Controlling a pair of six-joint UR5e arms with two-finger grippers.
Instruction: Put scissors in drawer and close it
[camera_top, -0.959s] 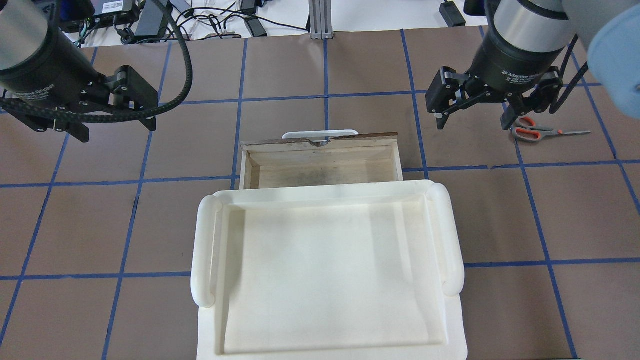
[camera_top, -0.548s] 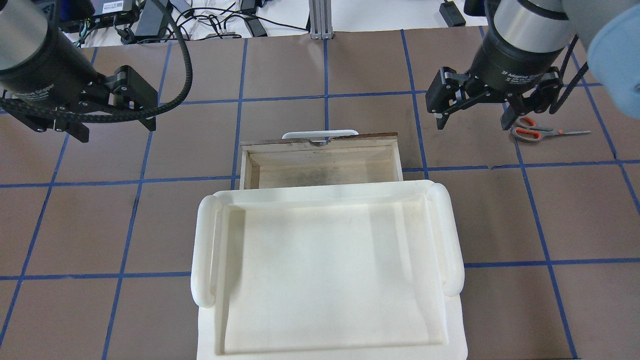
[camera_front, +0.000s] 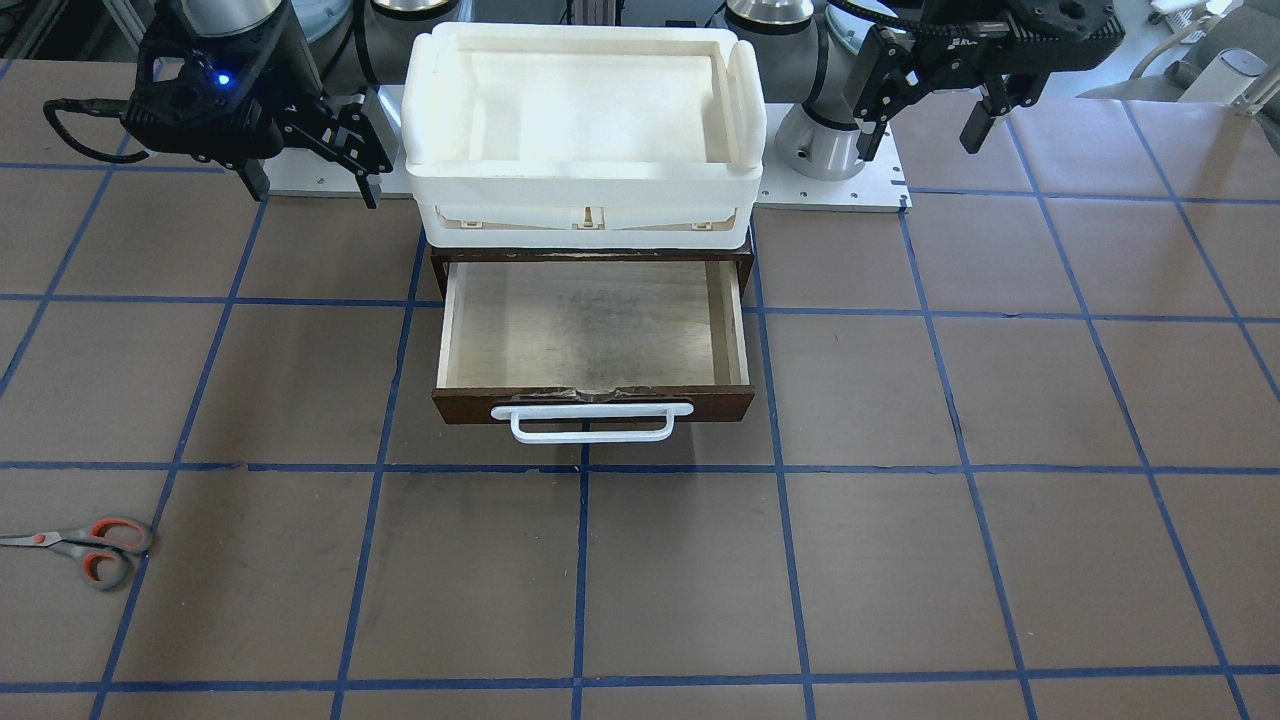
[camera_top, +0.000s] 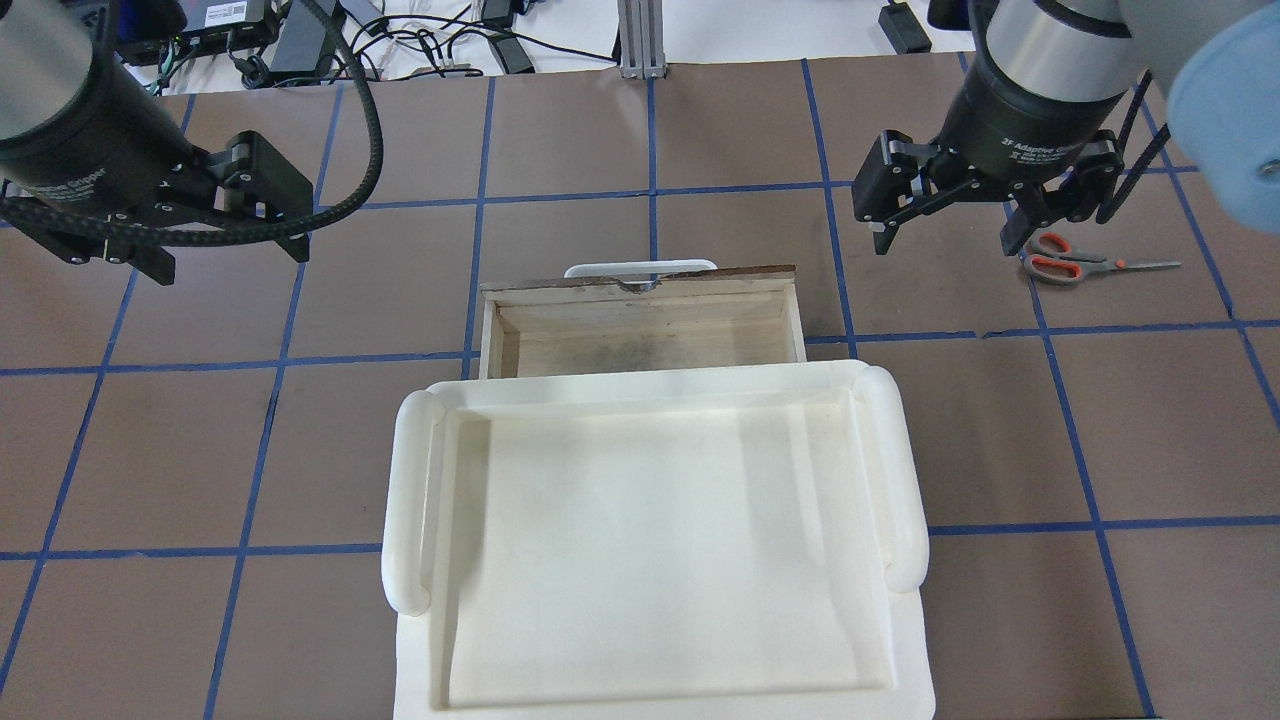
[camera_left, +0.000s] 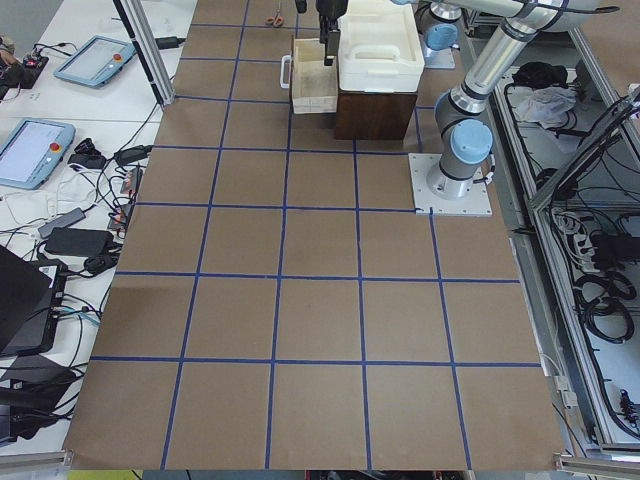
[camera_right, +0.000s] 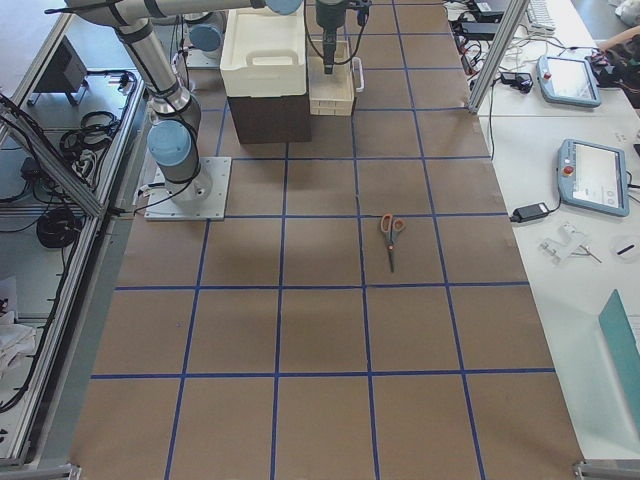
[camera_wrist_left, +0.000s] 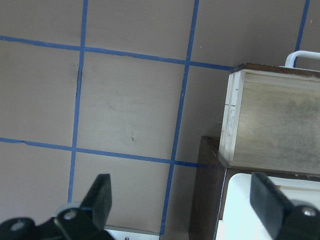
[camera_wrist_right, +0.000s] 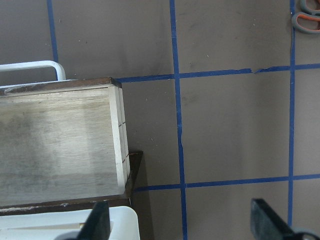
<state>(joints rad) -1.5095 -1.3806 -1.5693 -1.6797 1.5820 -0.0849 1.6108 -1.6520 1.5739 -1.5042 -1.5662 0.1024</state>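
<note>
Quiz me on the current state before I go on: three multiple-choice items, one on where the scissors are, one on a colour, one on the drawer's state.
1. Where do the scissors lie?
A. in the drawer
B. on the table, on the robot's right side
C. in the white tray

2. What colour lines the scissors' finger loops?
A. green
B. orange
C. blue

3. How is the drawer?
A. shut
B. open with the scissors inside
C. open and empty

Answers: 1 B, they lie on bare table, outside drawer and tray; 2 B, orange rims show around the grey handles; 3 C, it is pulled out and its pale floor is bare.
</note>
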